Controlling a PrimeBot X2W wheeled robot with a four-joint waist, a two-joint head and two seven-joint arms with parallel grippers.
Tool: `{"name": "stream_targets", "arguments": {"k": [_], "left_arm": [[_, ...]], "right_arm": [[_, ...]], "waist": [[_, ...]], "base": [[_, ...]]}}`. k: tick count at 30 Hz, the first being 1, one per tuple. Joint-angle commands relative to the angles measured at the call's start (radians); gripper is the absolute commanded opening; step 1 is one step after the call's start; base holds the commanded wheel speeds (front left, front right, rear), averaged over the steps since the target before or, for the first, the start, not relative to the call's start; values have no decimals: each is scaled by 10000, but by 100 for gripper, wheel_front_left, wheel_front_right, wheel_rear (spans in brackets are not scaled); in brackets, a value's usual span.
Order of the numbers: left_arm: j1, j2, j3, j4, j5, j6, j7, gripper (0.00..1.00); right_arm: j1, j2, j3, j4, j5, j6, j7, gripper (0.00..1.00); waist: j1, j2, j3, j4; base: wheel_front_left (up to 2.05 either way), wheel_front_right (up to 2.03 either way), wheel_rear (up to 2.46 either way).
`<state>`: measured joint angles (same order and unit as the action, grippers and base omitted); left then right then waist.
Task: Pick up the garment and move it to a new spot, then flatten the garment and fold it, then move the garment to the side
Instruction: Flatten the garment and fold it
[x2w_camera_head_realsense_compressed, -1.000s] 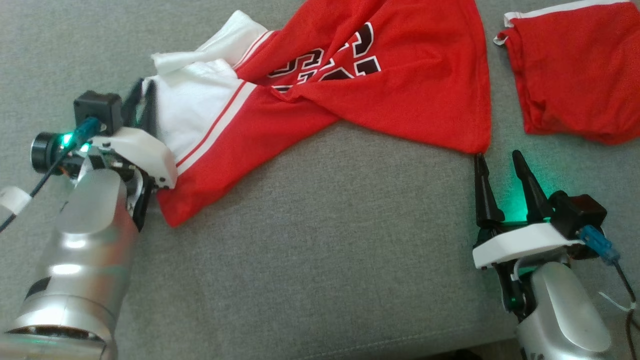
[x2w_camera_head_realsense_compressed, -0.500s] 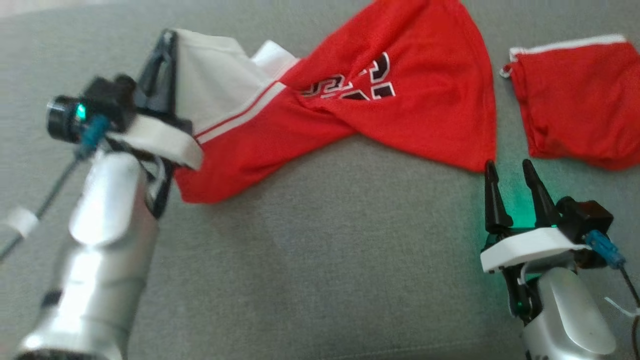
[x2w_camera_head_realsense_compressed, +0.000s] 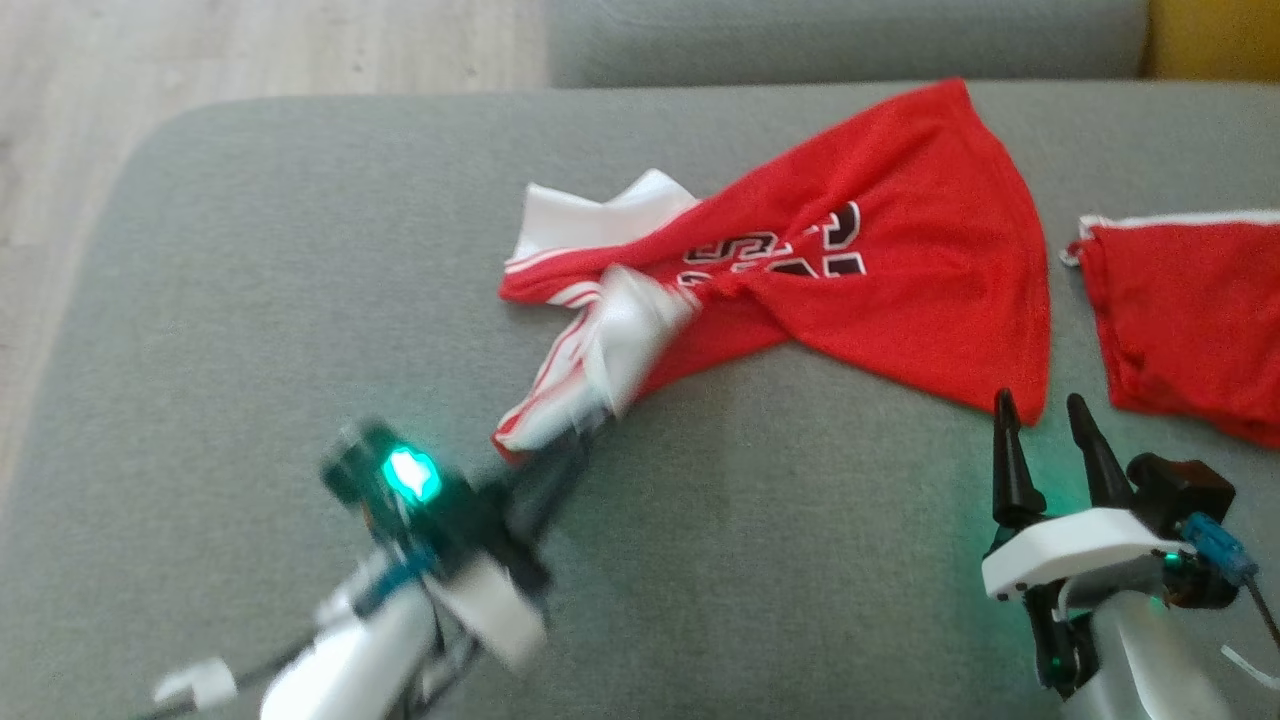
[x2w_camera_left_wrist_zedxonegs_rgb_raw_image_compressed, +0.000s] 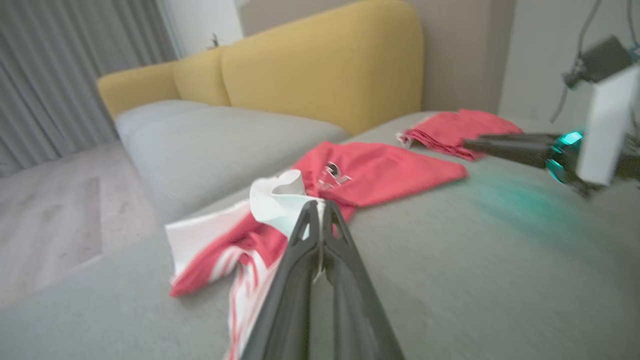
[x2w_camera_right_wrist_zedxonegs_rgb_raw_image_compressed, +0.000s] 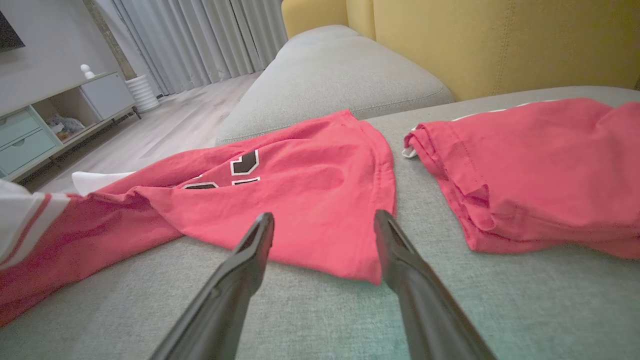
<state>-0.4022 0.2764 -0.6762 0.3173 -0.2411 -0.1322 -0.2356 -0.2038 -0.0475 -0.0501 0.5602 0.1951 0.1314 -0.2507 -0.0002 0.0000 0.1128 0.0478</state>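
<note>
The garment (x2w_camera_head_realsense_compressed: 900, 260) is a red jersey with dark numbers and white sleeves, lying crumpled on the grey sofa seat (x2w_camera_head_realsense_compressed: 300, 300). My left gripper (x2w_camera_head_realsense_compressed: 585, 440) is shut on its white sleeve part, which is stretched up off the seat toward me. In the left wrist view the closed left gripper (x2w_camera_left_wrist_zedxonegs_rgb_raw_image_compressed: 317, 205) pinches white cloth of the garment (x2w_camera_left_wrist_zedxonegs_rgb_raw_image_compressed: 380, 170). My right gripper (x2w_camera_head_realsense_compressed: 1040, 405) stands open just short of the jersey's near right corner. The right wrist view has that corner of the garment (x2w_camera_right_wrist_zedxonegs_rgb_raw_image_compressed: 310, 200) beyond the open right gripper (x2w_camera_right_wrist_zedxonegs_rgb_raw_image_compressed: 324, 217).
A second red cloth (x2w_camera_head_realsense_compressed: 1190, 320) lies folded on the seat to the right, apart from the jersey. The yellow backrest (x2w_camera_right_wrist_zedxonegs_rgb_raw_image_compressed: 500, 40) rises behind it. Another grey seat (x2w_camera_right_wrist_zedxonegs_rgb_raw_image_compressed: 340, 70) adjoins at the back. Wooden floor (x2w_camera_head_realsense_compressed: 250, 50) lies past the seat's rounded left edge.
My left gripper has shut on the white sleeve and pulled it toward me and to the right, bunching the jersey's left side. The head camera has shifted. The right arm has stayed put.
</note>
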Motion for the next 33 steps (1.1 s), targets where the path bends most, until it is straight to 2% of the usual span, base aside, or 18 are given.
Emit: {"name": "stream_targets", "arguments": {"k": [1, 8, 9, 10, 11, 14, 15, 18, 23, 24, 25, 28, 30, 33], "left_arm": [[-34, 619, -301, -607, -115, 17, 168, 0], [606, 1946, -2998, -1635, -824, 16, 959, 0], [627, 2035, -3210, -1668, -911, 16, 1038, 17], [635, 2091, -3386, -1687, -991, 16, 1094, 40], [638, 2113, -3509, -1690, -1095, 16, 1116, 100], [459, 2150, -3518, -1531, -1301, 55, 1106, 100], [365, 2125, -3330, -1443, -1367, 195, 1008, 100], [138, 1967, -2452, -1183, -1743, 933, 540, 100], [164, 1423, -564, -972, -2528, 2484, -162, 100], [263, 1284, -171, -981, -2689, 2718, -213, 100], [263, 1284, -171, -981, -2689, 2718, -213, 100], [665, 804, 1238, -1385, -2931, 3306, -253, 100], [1083, 418, 2231, -1790, -2914, 3441, -257, 100], [1434, 103, 2899, -1953, -2467, 3065, -259, 100]], "right_arm": [[-186, -28, 193, -220, 44, -7, -110, 100], [-204, -28, 193, 78, 150, -7, -110, 100], [-207, -28, 217, 110, 170, -7, -110, 100], [-208, -28, 243, 136, 192, -7, -110, 100], [-211, -28, 268, 159, 213, -7, -110, 100], [-250, -28, 355, 216, 262, -7, -110, 100], [-264, -28, 385, 227, 268, -7, -110, 100], [-321, -28, 417, 199, 253, -7, -110, 100], [-326, -28, 550, -22, 321, -7, -110, 100], [-301, -28, 614, -95, 341, -7, -110, 100], [-301, -28, 614, -95, 341, -7, -110, 100], [-230, -28, 762, -376, 381, -7, -110, 100], [-188, -28, 819, -539, 379, -7, -110, 100], [-192, -28, 923, -727, 315, -7, -110, 100]], "waist": [[2, 0, -318, 315], [2, 0, -539, 490], [2, 0, -555, 483], [2, 0, -567, 469], [2, 0, -571, 452], [2, 0, -542, 367], [2, 0, -539, 330], [2, 0, -503, 183], [2, 0, -420, -86], [2, 0, -402, -146], [2, 0, -402, -146], [2, 0, -304, -315], [2, 0, -187, -406], [2, 0, 109, -524]], "base": [[0, 0, 0], [0, 0, 0], [0, 0, 0], [0, 0, 0], [0, 0, 0], [0, 0, 0], [0, 0, 0], [0, 0, 0], [0, 0, 0], [0, 0, 0], [0, 0, 0], [0, 0, 0], [0, 0, 0], [0, 0, 0]]}}
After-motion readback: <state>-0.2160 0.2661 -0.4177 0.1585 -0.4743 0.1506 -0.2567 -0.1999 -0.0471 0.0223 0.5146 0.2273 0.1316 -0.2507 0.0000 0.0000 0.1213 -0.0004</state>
